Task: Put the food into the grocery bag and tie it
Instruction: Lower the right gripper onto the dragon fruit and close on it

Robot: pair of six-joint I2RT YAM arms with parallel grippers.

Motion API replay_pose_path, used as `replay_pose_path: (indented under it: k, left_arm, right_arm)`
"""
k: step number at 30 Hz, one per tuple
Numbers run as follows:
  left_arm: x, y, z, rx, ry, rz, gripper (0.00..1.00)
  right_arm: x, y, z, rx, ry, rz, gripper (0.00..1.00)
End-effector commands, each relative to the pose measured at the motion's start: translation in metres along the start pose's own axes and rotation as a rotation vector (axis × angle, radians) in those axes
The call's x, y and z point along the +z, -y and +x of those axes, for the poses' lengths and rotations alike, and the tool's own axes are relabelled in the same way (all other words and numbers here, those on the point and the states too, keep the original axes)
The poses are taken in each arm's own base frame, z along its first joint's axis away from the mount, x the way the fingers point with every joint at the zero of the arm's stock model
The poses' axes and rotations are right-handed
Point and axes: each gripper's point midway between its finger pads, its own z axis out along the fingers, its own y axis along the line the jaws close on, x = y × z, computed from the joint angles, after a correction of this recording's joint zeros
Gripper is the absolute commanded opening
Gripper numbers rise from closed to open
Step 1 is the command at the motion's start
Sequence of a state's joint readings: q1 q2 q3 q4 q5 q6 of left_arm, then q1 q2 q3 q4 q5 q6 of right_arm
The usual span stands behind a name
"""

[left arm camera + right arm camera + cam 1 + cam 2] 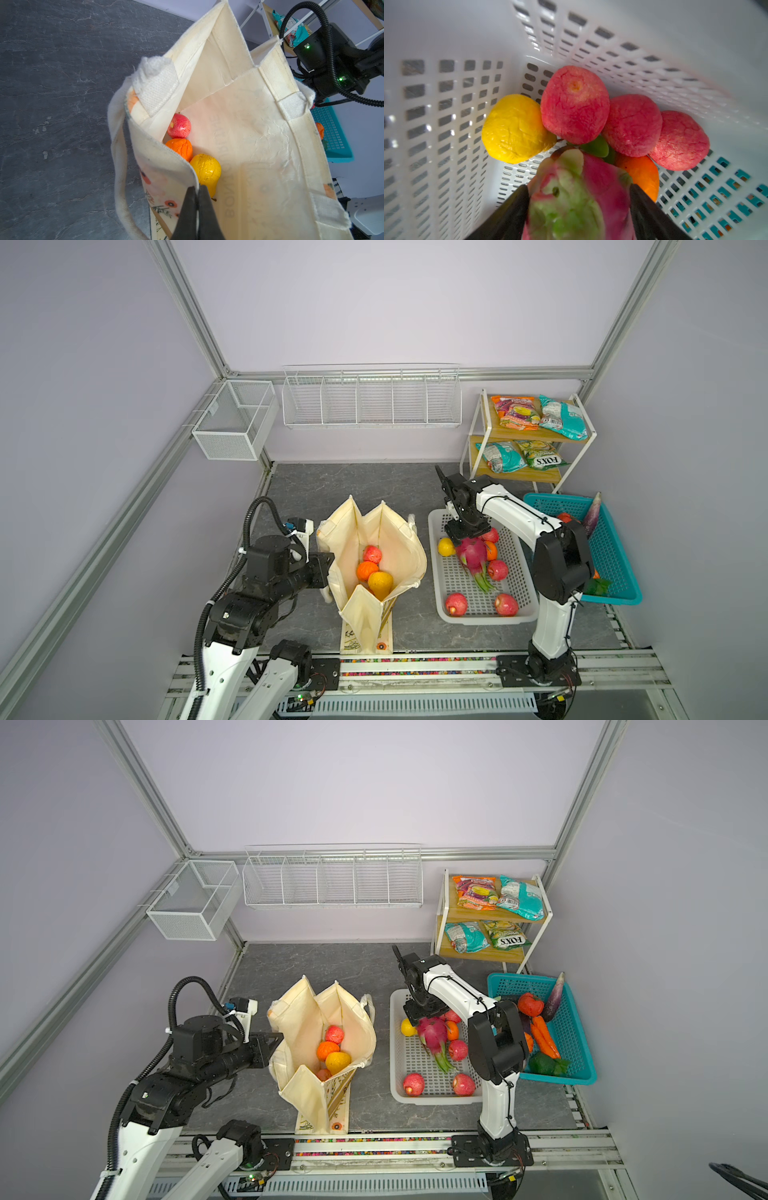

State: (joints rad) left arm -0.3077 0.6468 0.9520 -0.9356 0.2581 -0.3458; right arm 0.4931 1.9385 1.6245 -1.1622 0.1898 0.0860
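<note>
Here, in a top view, the right pincer (pixel 465 531) stands over the dragon fruit (pixel 471 551) in the white basket (pixel 486 619). The bag (pixel 399 539) stands well to its side, open. Left wrist view: the left pincer (pixel 197 207) is pinched tight on the bag rim. Right wrist view: the jaws straddle the dragon fruit's blunt end, and we cannot tell whether they press. We judge it light and soft-scaled, best taken mid-body. Just ahead, apples (pixel 575 104) and an orange (pixel 641 174) crowd it.

My right end effector (pixel 579 187) is black; dragon fruit (pixel 471 551) pink-green; bag (pixel 249 124) cream, floral; basket (pixel 486 619) white; desk (pixel 332 485) grey-veined.
</note>
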Motion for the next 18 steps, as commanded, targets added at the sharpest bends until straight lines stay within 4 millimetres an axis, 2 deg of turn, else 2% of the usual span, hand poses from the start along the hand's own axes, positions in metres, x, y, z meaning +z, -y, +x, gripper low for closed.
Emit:
replay_pose_path:
  k: [1, 9, 18]
  left_arm:
    - [-0.002, -0.002, 0.003, 0.011, -0.014, -0.015, 0.00]
    - [0.000, -0.003, 0.002, 0.011, -0.015, -0.016, 0.00]
    - [0.002, -0.004, 0.003, 0.007, -0.018, -0.019, 0.00]
  right_arm:
    - [0.000, 0.001, 0.011, 0.005, -0.043, -0.006, 0.70]
    - [-0.018, 0.004, 0.010, 0.019, -0.005, -0.001, 0.63]
    - [-0.067, 0.001, 0.007, 0.029, 0.101, -0.009, 0.61]
